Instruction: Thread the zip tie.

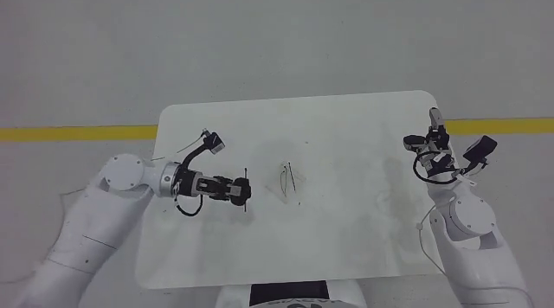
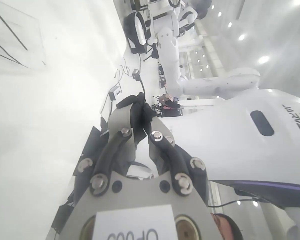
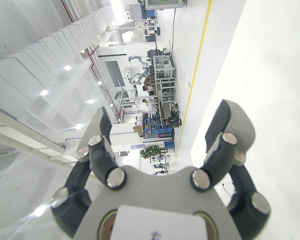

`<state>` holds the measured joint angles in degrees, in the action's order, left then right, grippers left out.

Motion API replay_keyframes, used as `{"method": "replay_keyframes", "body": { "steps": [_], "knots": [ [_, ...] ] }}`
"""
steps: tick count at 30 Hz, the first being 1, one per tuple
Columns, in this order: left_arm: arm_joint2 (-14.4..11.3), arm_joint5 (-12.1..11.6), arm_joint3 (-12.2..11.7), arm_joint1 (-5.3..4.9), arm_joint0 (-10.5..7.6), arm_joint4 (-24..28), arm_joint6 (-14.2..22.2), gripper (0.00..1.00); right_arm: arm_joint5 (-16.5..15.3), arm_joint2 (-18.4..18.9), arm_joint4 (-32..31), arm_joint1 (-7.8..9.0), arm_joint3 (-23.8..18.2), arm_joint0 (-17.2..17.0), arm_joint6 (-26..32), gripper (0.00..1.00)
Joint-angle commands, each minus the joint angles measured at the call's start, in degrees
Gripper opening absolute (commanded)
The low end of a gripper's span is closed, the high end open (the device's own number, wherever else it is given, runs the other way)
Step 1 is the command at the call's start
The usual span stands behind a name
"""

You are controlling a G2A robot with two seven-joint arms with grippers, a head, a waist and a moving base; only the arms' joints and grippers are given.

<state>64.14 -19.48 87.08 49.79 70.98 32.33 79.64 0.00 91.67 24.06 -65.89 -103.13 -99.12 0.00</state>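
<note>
Over the white rectangular table [image 1: 346, 239], the left gripper [image 1: 241, 189] pinches a thin black plastic zip tie [image 1: 247, 175] crosswise, seemingly presenting it for threading; the right gripper [image 3: 163, 113] waits wide open.

A robotics lab hall, with other white robots [image 2: 187, 14], equipment racks [image 3: 165, 76] and a yellow floor line [image 3: 198, 58].

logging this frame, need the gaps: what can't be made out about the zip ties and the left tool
Left tool: left wrist view, black wrap hides the fingertips, so any tie held is unclear.
Zip ties: top view, too small to count; left wrist view, cut off by the edge.
</note>
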Motion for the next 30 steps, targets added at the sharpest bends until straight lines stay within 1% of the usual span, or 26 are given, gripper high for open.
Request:
{"method": "replay_keyframes", "body": {
  "steps": [1,2,3,4,8,9,12,13,16,20,23,27,30],
  "knots": [
    [-2.27,0.0,-1.41,-1.22,-1.78,2.27,0.0,0.0,0.0,0.0,0.0,0.0,0.0,0.0,0.0,1.0],
    [-3.39,0.0,-1.58,-1.66,-2.37,2.87,0.0,0.0,0.0,0.0,0.0,0.0,0.0,0.0,0.0,1.0],
    [-4.52,0.0,-2.3,-2.26,-3.24,2.67,0.0,0.0,0.0,0.0,0.0,0.0,0.0,0.0,0.0,1.0],
    [-5.03,0.0,-2.37,-2.52,-3.63,2.42,0.0,0.0,0.0,0.0,0.0,0.0,0.0,0.0,0.0,1.0],
    [-5.03,0.0,-2.37,-2.52,-3.63,2.42,0.0,0.0,-0.02,-0.01,-0.22,0.0,-0.02,0.05,0.02,1.0],
    [-5.03,0.0,-2.37,-2.52,-3.63,2.42,0.0,0.0,-0.06,-0.34,-1.74,0.02,-0.36,0.3,0.39,1.0],
    [-5.03,0.0,-2.37,-2.52,-3.63,2.42,0.0,0.0,0.76,-2.53,-7.47,0.06,-1.51,1.61,2.53,1.0],
    [-5.03,0.0,-2.37,-2.52,-3.63,2.42,0.0,0.0,1.58,-3.76,-10.37,0.13,-1.9,2.41,4.09,1.0],
    [-5.03,0.0,-2.37,-2.52,-3.63,2.42,0.0,0.0,2.93,-6.36,-14.61,0.11,-2.47,4.69,6.7,1.0],
    [-5.03,0.0,-2.37,-2.52,-3.63,2.42,0.0,0.0,5.2,-11.06,-21.54,0.05,-2.57,8.79,11.47,1.0],
    [-5.03,0.0,-2.37,-2.52,-3.63,2.42,0.0,0.0,7.03,-14.24,-25.73,-0.18,-2.19,11.67,12.41,1.0],
    [-5.03,0.0,-2.37,-2.52,-3.63,2.42,0.0,0.0,9.04,-17.86,-28.36,-0.63,-2.61,14.46,13.28,1.0],
    [-5.03,0.0,-2.37,-2.52,-3.63,2.42,0.0,0.0,9.04,-17.86,-28.36,-0.63,-2.61,14.46,13.28,1.0]
  ]
}}
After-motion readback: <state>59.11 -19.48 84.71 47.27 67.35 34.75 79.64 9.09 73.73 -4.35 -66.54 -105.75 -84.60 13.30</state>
